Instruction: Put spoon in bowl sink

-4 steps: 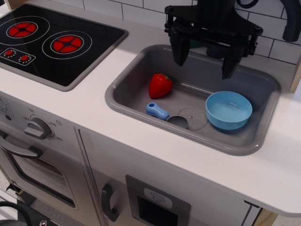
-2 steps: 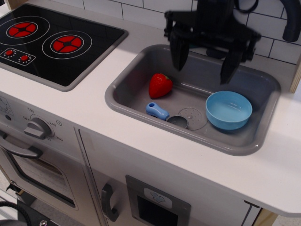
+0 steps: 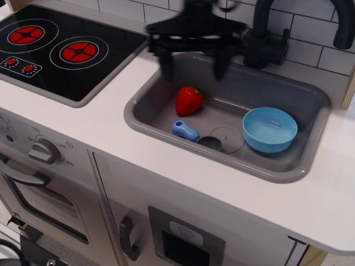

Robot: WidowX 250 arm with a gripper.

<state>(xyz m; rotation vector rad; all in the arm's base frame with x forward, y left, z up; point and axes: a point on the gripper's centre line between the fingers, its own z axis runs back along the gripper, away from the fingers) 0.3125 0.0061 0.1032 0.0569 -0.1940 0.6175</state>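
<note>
The spoon [image 3: 187,132], with a blue handle and a dark grey scoop, lies flat on the floor of the grey sink [image 3: 166,128], just left of the drain mark. The light blue bowl [image 3: 269,129] stands upright at the sink's right end and looks empty. My gripper [image 3: 193,67] is open and empty, blurred by motion, above the sink's back left rim. It hangs over the red strawberry, apart from the spoon and far left of the bowl.
A red strawberry [image 3: 188,100] lies in the sink behind the spoon. A black tap [image 3: 265,39] stands at the sink's back edge. A black hob [image 3: 61,49] with red rings is at the left. White counter surrounds the sink.
My gripper has moved left from above the sink's back right part to above its back left rim. It has stayed open. Spoon, bowl and strawberry have not moved.
</note>
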